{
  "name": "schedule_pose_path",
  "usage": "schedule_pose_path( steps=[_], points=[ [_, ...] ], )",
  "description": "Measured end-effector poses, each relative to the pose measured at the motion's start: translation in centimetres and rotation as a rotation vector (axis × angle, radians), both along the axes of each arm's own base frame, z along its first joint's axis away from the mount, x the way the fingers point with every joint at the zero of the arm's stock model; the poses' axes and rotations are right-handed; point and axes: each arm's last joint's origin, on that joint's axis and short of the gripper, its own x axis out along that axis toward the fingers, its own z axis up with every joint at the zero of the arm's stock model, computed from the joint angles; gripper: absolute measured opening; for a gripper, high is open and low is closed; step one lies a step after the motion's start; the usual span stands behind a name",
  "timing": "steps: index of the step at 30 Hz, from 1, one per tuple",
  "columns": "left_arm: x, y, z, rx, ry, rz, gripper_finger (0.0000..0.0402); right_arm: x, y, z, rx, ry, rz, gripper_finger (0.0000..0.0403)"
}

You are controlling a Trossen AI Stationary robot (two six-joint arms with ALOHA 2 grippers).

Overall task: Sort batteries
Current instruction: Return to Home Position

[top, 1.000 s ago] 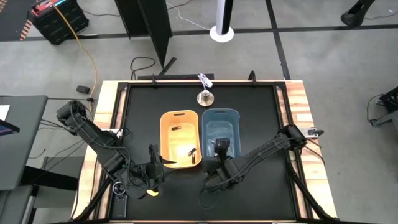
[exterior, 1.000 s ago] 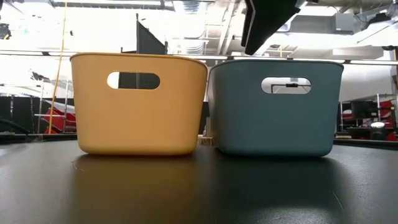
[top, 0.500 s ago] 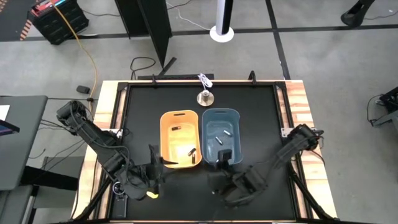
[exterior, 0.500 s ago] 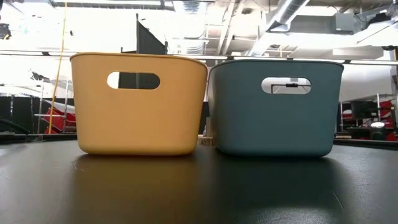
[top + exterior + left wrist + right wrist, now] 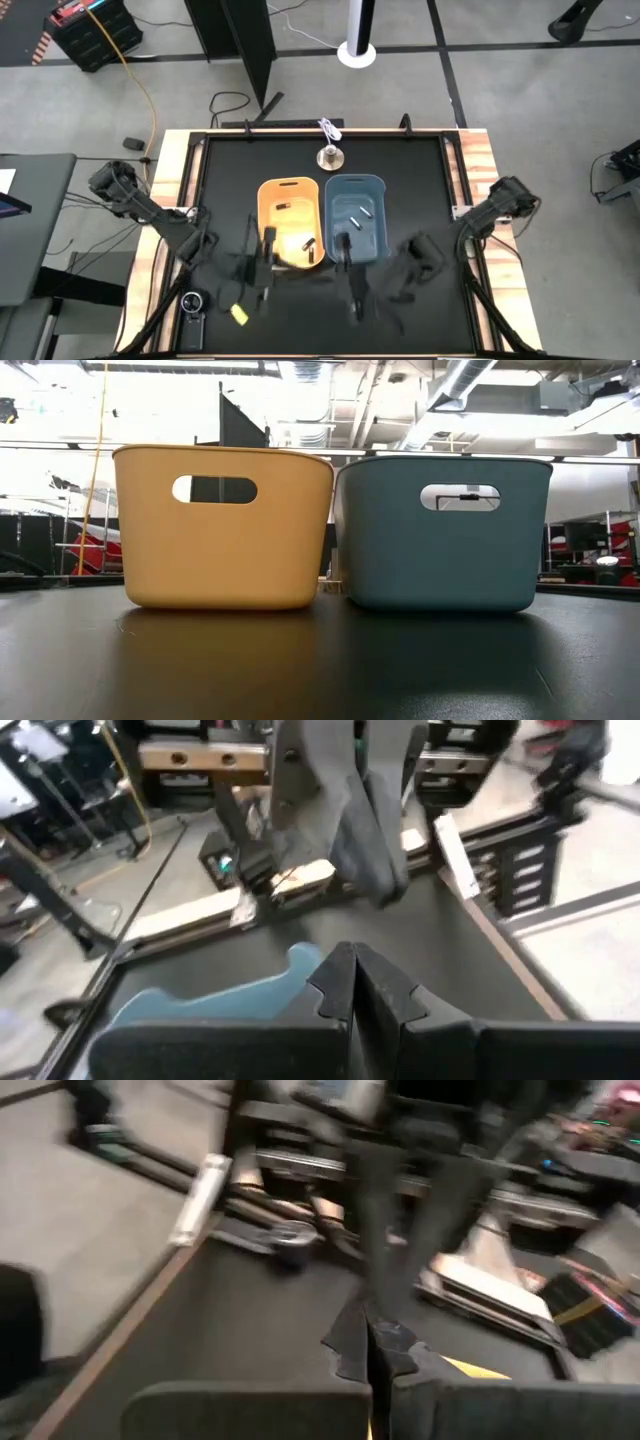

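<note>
Two tubs stand side by side mid-table, an orange tub point(image 5: 290, 222) point(image 5: 222, 525) and a blue tub point(image 5: 356, 215) point(image 5: 445, 530). On the orange tub's floor lie dark batteries point(image 5: 283, 205) point(image 5: 311, 251). Two white-silver batteries point(image 5: 357, 216) lie on the blue tub's floor. My left gripper point(image 5: 262, 262) point(image 5: 352, 985) hovers blurred by the orange tub's near end, shut and holding nothing. My right gripper point(image 5: 350, 272) point(image 5: 368, 1345) hovers blurred near the blue tub's near end, also shut with nothing between its fingers.
A silver bell-shaped object point(image 5: 330, 155) stands behind the tubs. A round black-and-silver gadget point(image 5: 192, 303) lies near the table's front left corner, and a small yellow piece is on my left arm. The black tabletop point(image 5: 430, 180) is bare to the right of the tubs.
My right gripper has drawn back from over the blue tub toward the near edge and has shut; two white-silver batteries now show in that tub. My left gripper has stayed by the orange tub's near end and has shut.
</note>
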Motion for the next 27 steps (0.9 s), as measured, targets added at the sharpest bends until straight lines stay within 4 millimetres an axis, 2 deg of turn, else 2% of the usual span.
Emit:
schedule_pose_path(
  steps=[2, 5, 8, 13, 20, 23, 27],
  points=[
    [0.4, 1.6, -0.2, -0.008, 0.009, 0.0, 0.0001, -0.5, -2.3, -0.6, 0.021, -0.031, -0.027, 0.0002],
    [-0.7, 4.4, -0.9, -0.048, -0.032, -0.026, 0.0001, -2.7, -5.3, -1.8, 0.066, -0.114, -0.042, 0.0001],
    [-3.4, 7.2, -2.2, -0.105, -0.147, 0.007, 0.0001, -6.2, -7.6, -3.9, 0.111, -0.172, -0.052, 0.0001],
    [-8.3, 10.5, -6.9, -0.145, -0.2, 0.097, 0.0, -12.4, -10.7, -8.0, 0.155, -0.229, -0.068, 0.0001],
    [-12.9, 12.9, -11.9, -0.218, -0.263, 0.14, 0.0, -19.0, -14.4, -13.6, 0.223, -0.355, -0.107, 0.0],
    [-14.2, 13.4, -13.4, -0.225, -0.295, 0.16, 0.0, -20.9, -15.4, -15.7, 0.249, -0.378, -0.119, 0.0],
    [-15.3, 13.8, -15.2, -0.241, -0.325, 0.167, 0.0, -22.4, -16.1, -18.2, 0.292, -0.387, -0.094, 0.0]
  ],
)
